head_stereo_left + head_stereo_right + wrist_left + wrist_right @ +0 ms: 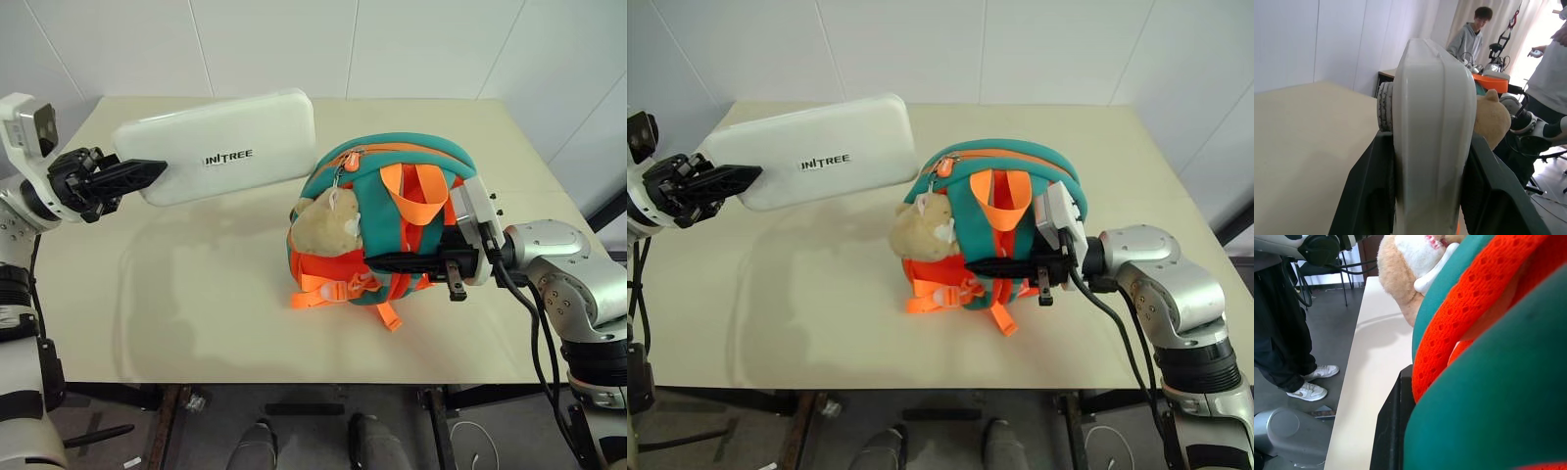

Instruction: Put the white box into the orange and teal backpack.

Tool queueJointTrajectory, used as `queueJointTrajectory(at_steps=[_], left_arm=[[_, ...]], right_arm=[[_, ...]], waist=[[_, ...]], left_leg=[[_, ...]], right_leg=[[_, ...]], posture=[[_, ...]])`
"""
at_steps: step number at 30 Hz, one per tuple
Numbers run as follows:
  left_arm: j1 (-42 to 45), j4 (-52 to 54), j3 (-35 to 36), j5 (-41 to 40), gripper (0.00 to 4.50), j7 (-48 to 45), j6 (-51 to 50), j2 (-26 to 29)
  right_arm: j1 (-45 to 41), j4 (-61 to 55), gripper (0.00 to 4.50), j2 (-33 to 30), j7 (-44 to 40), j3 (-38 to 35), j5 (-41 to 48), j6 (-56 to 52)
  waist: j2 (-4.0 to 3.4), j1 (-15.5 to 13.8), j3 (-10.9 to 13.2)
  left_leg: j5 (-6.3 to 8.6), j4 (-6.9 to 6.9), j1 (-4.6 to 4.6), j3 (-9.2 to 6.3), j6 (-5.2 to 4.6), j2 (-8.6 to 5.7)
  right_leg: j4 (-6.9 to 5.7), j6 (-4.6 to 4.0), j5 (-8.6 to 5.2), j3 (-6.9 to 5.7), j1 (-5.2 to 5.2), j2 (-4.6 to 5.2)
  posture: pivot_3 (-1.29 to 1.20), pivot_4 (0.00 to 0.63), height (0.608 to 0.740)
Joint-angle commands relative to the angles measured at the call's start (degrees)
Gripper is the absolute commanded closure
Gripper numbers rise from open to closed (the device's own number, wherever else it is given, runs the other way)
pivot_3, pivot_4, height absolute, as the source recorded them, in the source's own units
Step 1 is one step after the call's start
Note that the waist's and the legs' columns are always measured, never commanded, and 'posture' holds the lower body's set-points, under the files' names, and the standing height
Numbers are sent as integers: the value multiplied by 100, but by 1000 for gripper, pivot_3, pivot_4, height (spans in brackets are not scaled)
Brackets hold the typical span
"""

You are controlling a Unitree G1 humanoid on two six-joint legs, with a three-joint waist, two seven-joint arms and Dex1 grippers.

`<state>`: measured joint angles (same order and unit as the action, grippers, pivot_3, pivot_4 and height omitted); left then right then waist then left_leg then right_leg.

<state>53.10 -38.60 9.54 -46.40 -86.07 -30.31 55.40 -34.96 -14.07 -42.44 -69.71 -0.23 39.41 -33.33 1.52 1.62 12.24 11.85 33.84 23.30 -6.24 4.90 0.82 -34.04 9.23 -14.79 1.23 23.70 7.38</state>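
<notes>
White wall panels behind, pale bench [216, 323] up front. Left gripper [137, 176] has its fingers clamped on one end of the white box [230, 145], holding it up off the bench, its far end right next to the orange and teal backpack [392, 220]. Right gripper [411, 262] is pinched tight on the backpack's strap side. Tan plush [326, 228] faces front.

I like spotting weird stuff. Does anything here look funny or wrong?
Nothing looks broken or spilled. The white box is up off the table, clamped at one end by the left gripper, beside the backpack.
</notes>
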Motion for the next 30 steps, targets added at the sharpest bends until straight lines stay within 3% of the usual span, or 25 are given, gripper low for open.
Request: queueJointTrajectory(at_steps=[1,11,18,30], left_arm=[[-46,317,269,-266,3185,-643,-93,207],[-564,972,240,-426,3185,-643,-367,113],[-648,1050,-315,-20,3185,-643,175,178],[444,904,-1141,1084,3185,-568,889,-180]], right_arm=[[-120,-54,4500,-5,-80,-94,61,84],[-149,-4,4500,-5,-130,-76,32,77],[-138,-13,4500,5,-116,-68,13,85],[-141,-4,4500,65,-99,-29,-66,130]], waist=[[0,2,0],[0,3,0],[0,-3,0],[0,-9,0]], left_leg=[[0,0,0,0,0,0],[0,0,-1,0,0,1],[0,0,-1,0,0,1],[0,0,0,0,0,0]], right_leg=[[0,0,0,0,0,0],[-2,-1,0,1,1,-2],[-1,-1,0,1,0,-1],[1,-1,0,1,-1,-2]], posture=[[0,150,740],[0,150,740],[0,150,740],[0,150,740]])
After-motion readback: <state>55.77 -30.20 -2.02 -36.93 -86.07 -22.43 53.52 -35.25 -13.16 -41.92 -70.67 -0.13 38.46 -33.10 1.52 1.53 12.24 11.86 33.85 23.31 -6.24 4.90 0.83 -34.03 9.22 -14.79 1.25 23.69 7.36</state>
